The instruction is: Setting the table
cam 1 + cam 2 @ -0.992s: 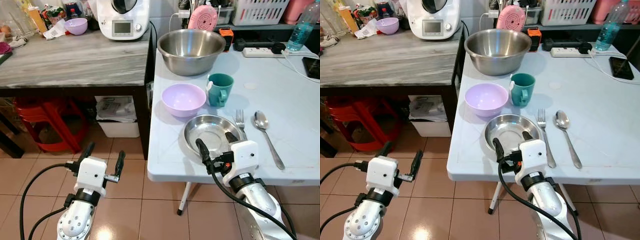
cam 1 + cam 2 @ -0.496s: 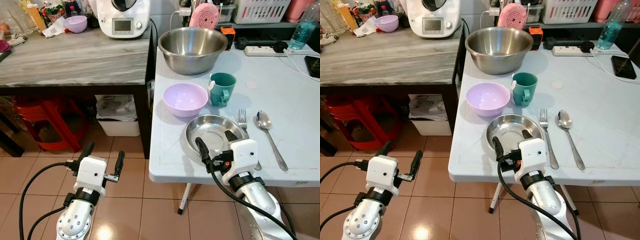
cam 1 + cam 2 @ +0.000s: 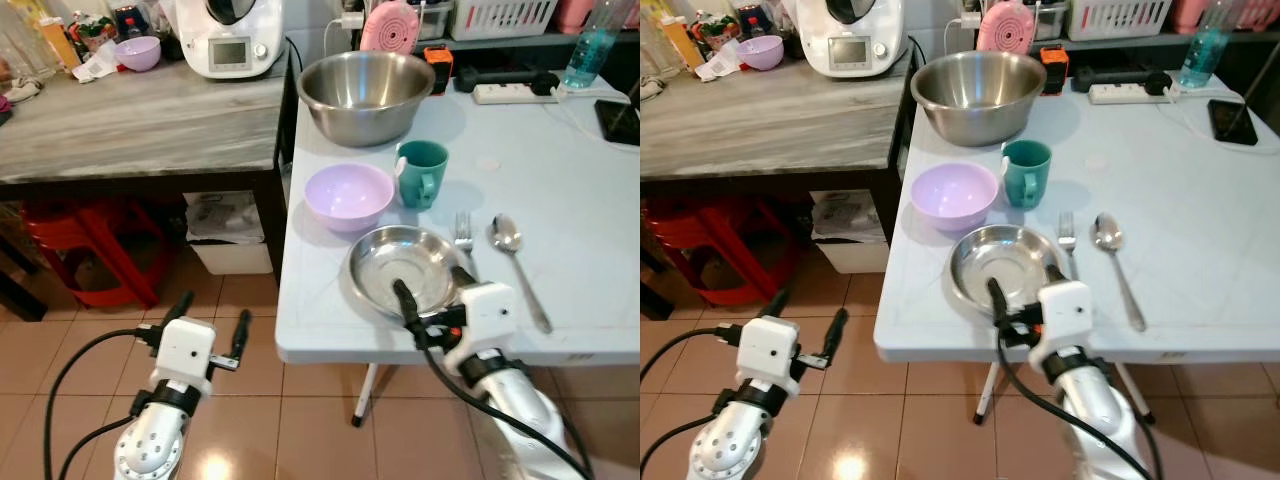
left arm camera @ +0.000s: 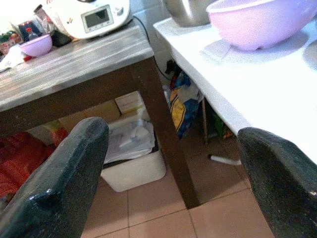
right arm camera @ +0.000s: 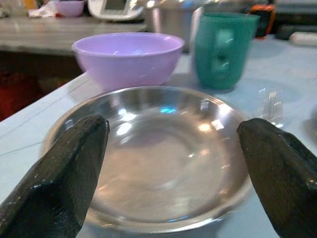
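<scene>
A shallow steel plate [image 3: 400, 268] sits near the front edge of the white table [image 3: 590, 200]. My right gripper [image 3: 432, 290] is open, its fingers straddling the plate's near rim with nothing held. In the right wrist view the plate [image 5: 163, 148] lies between the fingers [image 5: 74, 168]. Behind it stand a lilac bowl [image 5: 128, 57] and a teal mug [image 5: 223, 47]. A fork [image 3: 463, 232] and spoon [image 3: 512, 250] lie to the right of the plate. My left gripper [image 3: 210, 325] hangs open and empty over the floor, left of the table.
A large steel bowl [image 3: 366, 95] stands at the back of the table, with a power strip [image 3: 505, 92] and bottle [image 3: 588, 50] further right. A wooden counter [image 3: 130, 115] adjoins the table on the left. Under it are red stools [image 3: 80, 245] and a white bin [image 3: 235, 250].
The whole picture has shifted as the camera moved. My right gripper keeps its place at the plate's near rim, and nothing on the table has moved.
</scene>
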Controlling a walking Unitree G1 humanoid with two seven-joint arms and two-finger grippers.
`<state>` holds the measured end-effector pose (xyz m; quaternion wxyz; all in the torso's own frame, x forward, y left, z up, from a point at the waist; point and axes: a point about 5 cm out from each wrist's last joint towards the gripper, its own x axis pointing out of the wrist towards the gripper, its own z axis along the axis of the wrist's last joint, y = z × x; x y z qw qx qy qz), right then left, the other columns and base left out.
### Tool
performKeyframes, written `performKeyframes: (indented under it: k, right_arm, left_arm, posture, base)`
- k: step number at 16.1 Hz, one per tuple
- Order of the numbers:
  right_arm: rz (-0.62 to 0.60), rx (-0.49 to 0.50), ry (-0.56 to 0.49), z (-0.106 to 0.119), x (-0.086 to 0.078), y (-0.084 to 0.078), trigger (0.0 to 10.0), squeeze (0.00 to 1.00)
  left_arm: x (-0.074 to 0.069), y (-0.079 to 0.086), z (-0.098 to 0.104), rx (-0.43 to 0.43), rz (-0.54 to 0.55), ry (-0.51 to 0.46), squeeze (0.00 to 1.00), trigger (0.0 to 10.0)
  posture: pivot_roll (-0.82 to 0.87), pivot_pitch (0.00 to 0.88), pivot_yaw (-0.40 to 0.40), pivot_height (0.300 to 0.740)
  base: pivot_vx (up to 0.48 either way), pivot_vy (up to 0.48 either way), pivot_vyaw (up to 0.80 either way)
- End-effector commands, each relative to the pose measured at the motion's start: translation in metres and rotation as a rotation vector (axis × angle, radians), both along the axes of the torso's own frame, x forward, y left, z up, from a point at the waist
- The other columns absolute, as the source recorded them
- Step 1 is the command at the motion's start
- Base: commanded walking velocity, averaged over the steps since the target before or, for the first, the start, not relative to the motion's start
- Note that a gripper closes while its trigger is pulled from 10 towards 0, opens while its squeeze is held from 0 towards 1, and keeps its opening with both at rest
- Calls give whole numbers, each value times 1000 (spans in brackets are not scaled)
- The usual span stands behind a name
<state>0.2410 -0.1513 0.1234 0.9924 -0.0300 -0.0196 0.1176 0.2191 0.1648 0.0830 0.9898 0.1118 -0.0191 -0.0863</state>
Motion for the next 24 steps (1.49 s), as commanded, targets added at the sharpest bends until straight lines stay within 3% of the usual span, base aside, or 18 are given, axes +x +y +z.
performKeyframes:
  k: [1,9,16,18,20,24]
  right_arm:
    - [19,20,-13,5,1,6,10000,0]
    - [-22,-27,-33,5,2,8,10000,0]
    - [49,-38,-47,14,8,17,10000,0]
    - [16,-65,-64,15,9,11,10000,0]
    - [-49,0,-21,14,7,-2,10000,0]
    - [-114,21,-25,15,7,-19,10000,0]
  left_arm:
    - [-1,7,-3,14,12,13,0,10000]
    - [-1,9,-7,31,6,14,0,10000]
    - [14,5,6,59,-90,-63,0,10000]
    - [13,1,11,70,-148,-88,0,10000]
    - [9,-4,11,60,-223,-82,0,10000]
    - [7,-8,10,52,-282,-73,0,10000]
  posture:
    - [-136,115,77,740]
    - [-132,122,102,740]
    - [-139,133,101,740]
    - [-141,136,98,740]
    - [-144,141,97,740]
    - [-152,143,101,740]
  base:
    - [0,-300,0]
    - [0,-72,0]
    - [0,0,0]
    - [0,0,0]
    - [0,0,0]
    - [0,0,0]
